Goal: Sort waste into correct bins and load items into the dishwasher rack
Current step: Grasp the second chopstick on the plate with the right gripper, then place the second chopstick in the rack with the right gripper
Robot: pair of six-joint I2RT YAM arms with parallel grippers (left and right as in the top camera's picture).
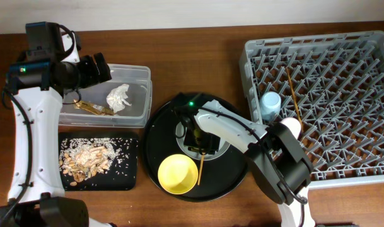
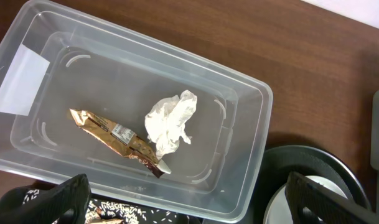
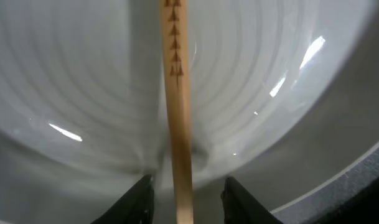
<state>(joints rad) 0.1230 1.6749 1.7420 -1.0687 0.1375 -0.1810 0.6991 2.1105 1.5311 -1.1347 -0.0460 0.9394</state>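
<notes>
Done binning waste (image 2: 170, 124), racking cups (image 1: 271, 101); yet to load, left of rack (image 1: 343, 94): bowl (image 1: 177, 173), plate (image 3: 270, 62), chopstick (image 3: 177, 93) straddled by parted right end effector (image 3: 185, 199); left end effector (image 2: 189, 202) spread, empty

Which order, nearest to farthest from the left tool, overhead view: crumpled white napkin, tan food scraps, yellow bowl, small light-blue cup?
From the left tool:
1. Crumpled white napkin, in the clear plastic tub.
2. Tan food scraps, shallow black tray, left.
3. Yellow bowl, round black tray, centre.
4. Small light-blue cup, grey rack, right.
</notes>
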